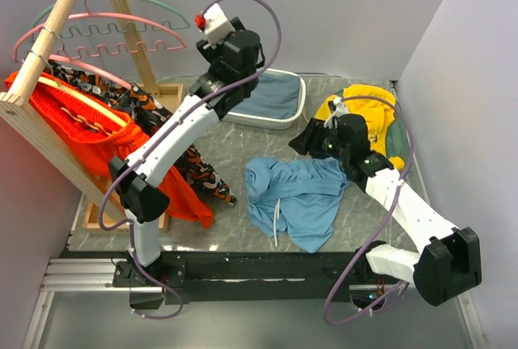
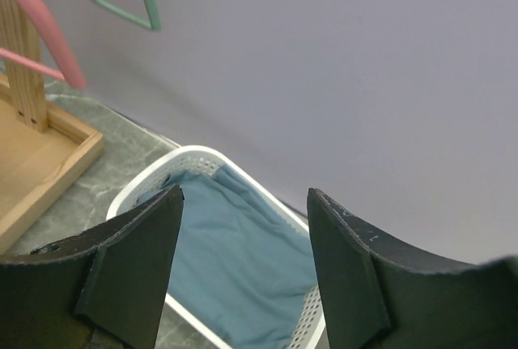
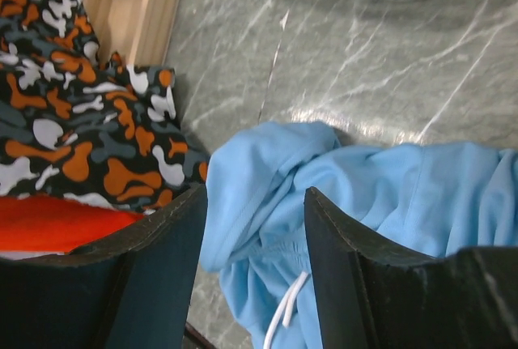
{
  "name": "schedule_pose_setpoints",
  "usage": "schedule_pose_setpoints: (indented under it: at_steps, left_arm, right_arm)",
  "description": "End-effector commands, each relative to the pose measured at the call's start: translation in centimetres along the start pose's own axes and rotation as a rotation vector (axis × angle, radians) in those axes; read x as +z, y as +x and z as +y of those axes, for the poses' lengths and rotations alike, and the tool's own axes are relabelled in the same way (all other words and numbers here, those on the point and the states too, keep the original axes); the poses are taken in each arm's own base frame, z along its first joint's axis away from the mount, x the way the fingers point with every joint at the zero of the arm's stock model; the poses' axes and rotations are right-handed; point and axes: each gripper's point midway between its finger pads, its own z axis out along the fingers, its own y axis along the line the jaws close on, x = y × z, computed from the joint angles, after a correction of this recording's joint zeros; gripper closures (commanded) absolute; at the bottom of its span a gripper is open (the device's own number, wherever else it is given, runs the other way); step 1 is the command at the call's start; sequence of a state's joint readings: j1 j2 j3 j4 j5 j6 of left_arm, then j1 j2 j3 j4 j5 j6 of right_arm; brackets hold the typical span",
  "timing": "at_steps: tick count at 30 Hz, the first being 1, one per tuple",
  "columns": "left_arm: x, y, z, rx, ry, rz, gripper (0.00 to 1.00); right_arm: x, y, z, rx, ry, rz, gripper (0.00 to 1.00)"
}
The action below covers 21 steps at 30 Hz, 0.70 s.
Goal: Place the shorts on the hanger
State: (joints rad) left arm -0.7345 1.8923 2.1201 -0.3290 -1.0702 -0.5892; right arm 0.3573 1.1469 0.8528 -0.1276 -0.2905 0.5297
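The light blue shorts (image 1: 295, 197) lie crumpled on the table's near middle, white drawstring showing; they also show in the right wrist view (image 3: 356, 203). The pink hanger (image 1: 105, 29) hangs on the wooden rack at the far left, its pink arm visible in the left wrist view (image 2: 44, 29). My left gripper (image 1: 222, 25) is open and empty, raised near the rack, right of the hanger. My right gripper (image 1: 312, 140) is open and empty, just above the shorts' far edge (image 3: 255, 227).
A green hanger (image 1: 129, 1) hangs behind the pink one. Orange shorts (image 1: 73, 130) and a camouflage garment (image 1: 198, 167) hang on the wooden rack (image 1: 40, 114). A white basket (image 1: 271, 100) holds blue-grey cloth. A yellow garment (image 1: 368, 114) lies at the far right.
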Motion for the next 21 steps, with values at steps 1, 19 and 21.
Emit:
schedule_pose_setpoints:
  at_steps: [1, 19, 21]
  left_arm:
    - [0.2, -5.1, 0.1, -0.07, 0.026, -0.024, 0.33]
    - [2.4, -9.7, 5.8, -0.146, -0.075, -0.039, 0.35]
    - [2.6, -10.0, 6.3, -0.162, -0.081, -0.034, 0.35]
  right_arm:
    - [0.0, 0.6, 0.5, -0.019, -0.051, 0.011, 0.41]
    - [1.3, 3.5, 0.3, 0.006, -0.101, 0.141, 0.4]
    - [1.4, 3.9, 0.4, 0.011, -0.11, 0.157, 0.4]
